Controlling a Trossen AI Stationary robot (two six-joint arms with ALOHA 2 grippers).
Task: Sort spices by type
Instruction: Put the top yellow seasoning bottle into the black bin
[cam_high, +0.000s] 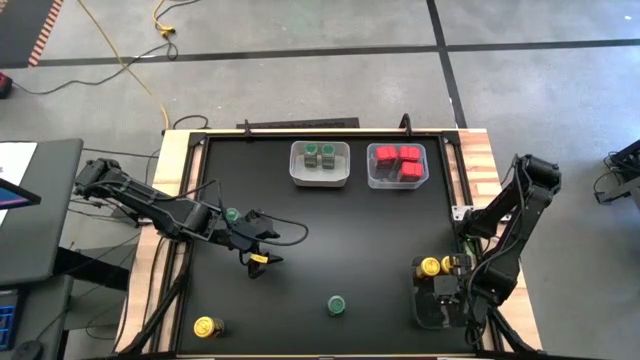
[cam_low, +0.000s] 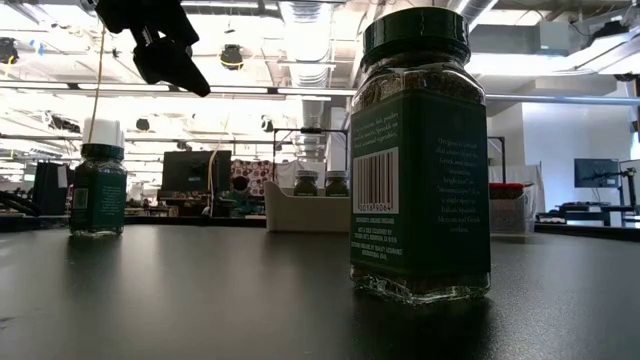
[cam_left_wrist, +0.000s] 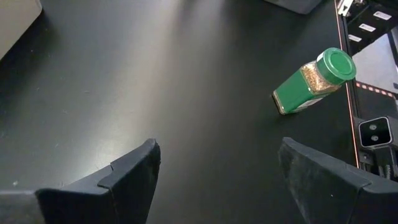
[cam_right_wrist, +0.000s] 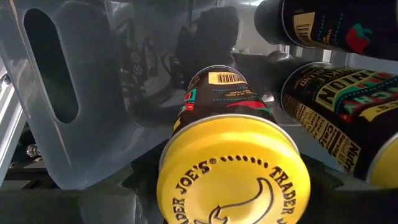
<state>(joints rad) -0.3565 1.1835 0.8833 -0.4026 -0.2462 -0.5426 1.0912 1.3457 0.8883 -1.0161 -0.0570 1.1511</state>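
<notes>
1. Over the left half of the black surface (cam_high: 330, 230), the left hand (cam_high: 262, 243) hovers with its dark fingers spread wide and nothing between them, likely between picks.
2. At about three o'clock from it in its wrist view stands a green-lidded, green-labelled spice jar (cam_left_wrist: 314, 81), probably the next one to fetch; a second green-lidded jar (cam_high: 232, 215) sits beside the arm.
3. At five o'clock on the surface, the right hand (cam_high: 447, 266) is closed on a yellow-lidded dark round jar (cam_right_wrist: 233, 165), inside a clear plastic bin (cam_high: 440, 300) with other dark jars, so yellow lids gather there.
4. At twelve o'clock, one white bin (cam_high: 320, 163) holds green-lidded jars and its neighbour (cam_high: 397, 166) holds red boxy containers, each type kept apart.
5. One stray yellow-lidded jar (cam_high: 206, 326) waits at seven o'clock.
6. Beyond the surface: grey floor, cables, ceiling lights, monitors.
</notes>
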